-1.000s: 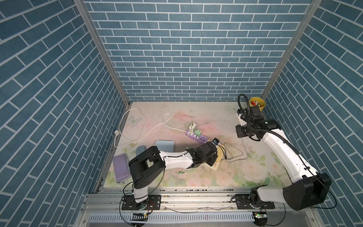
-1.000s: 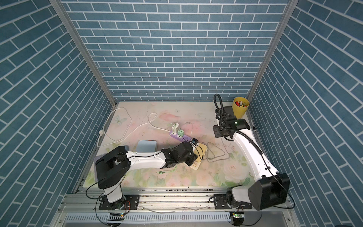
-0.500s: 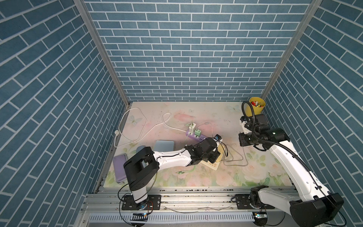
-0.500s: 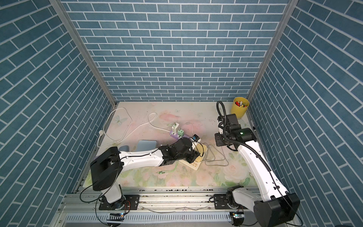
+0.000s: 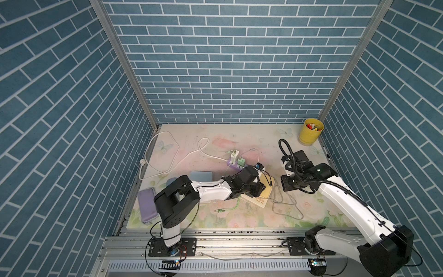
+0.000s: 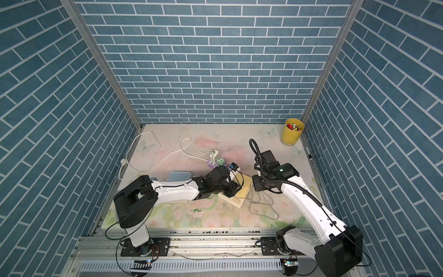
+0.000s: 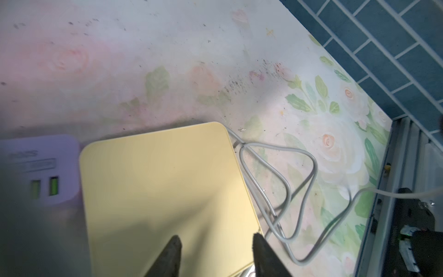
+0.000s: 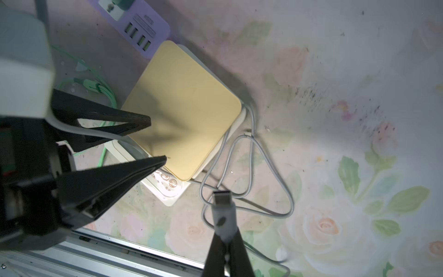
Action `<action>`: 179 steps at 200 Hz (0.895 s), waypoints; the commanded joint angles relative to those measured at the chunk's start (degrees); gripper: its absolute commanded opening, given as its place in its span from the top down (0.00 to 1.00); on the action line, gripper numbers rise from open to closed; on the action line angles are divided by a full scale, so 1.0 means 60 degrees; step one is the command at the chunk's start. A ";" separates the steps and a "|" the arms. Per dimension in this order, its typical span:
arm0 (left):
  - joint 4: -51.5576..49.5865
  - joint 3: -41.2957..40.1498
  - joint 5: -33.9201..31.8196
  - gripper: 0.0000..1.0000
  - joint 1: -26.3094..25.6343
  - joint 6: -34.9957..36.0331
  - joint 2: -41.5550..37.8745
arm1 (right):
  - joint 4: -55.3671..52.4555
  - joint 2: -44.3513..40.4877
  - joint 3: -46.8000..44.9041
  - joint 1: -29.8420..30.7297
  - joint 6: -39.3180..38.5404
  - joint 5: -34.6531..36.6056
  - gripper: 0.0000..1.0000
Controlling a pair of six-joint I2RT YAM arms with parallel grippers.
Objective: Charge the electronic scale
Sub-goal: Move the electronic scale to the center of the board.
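The step in hand looks like plugging in. The right gripper (image 8: 225, 236) is pinched tight on the USB-A plug (image 8: 221, 199) of the grey cable (image 8: 263, 167), holding it in the air just beside the electronic scale (image 5: 260, 191). The scale lies flat near the middle of the floral mat (image 5: 239, 144), yellow plate up, with one corner right against the purple power strip (image 5: 233, 165). The left gripper (image 7: 217, 242) hangs low over the plate with its jaws partly apart, clasping nothing that I can see. It seems placed to close on the grey cable that runs between its jaws. No view shows the charging port, so it may sit on the side edge where the cable loops. Next, the left gripper must close on the cable, and both grippers carry it back from the scale towards the power strip's side.
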 commanded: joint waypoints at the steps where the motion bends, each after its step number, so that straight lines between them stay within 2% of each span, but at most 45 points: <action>1: 0.0819 0.0556 0.1023 0.67 0.0041 -0.0370 0.0134 | -0.0453 -0.0387 0.0065 -0.0003 0.0778 0.0330 1.00; 29: 0.0560 0.1047 0.1569 0.87 -0.0019 -0.0485 -0.0082 | -0.0967 -0.0463 0.1055 -0.0111 0.0422 0.0786 1.00; 59: 0.0393 0.1355 0.1871 0.98 -0.0015 -0.0511 -0.0423 | -0.1755 -0.0181 0.2698 -0.0527 -0.0521 0.1211 1.00; 98: -0.0165 0.2716 0.1270 0.98 0.0178 -0.0246 0.0129 | -0.2068 0.1041 0.4930 -0.1535 -0.2368 0.1540 1.00; 121: -0.0312 0.4152 0.0506 0.98 0.0579 -0.0458 0.1089 | -0.2315 0.2317 0.6707 -0.1647 -0.3535 0.2686 1.00; 148: -0.0275 0.5456 -0.0726 0.97 0.1004 -0.0256 0.2079 | -0.1995 0.3602 0.8500 -0.1655 -0.5508 0.3564 1.00; 159: -0.0190 0.5674 -0.1095 0.93 0.1153 -0.0186 0.2322 | -0.2041 0.3870 0.8800 -0.1607 -0.5763 0.3481 1.00; 166: -0.0251 0.5765 -0.1198 0.86 0.1252 -0.0172 0.2443 | -0.2096 0.3900 0.8675 -0.1467 -0.5694 0.3427 1.00; 179: -0.0699 0.5837 -0.1129 0.74 0.1415 -0.0237 0.2562 | -0.1878 0.3546 0.7343 -0.0949 -0.5653 0.3297 1.00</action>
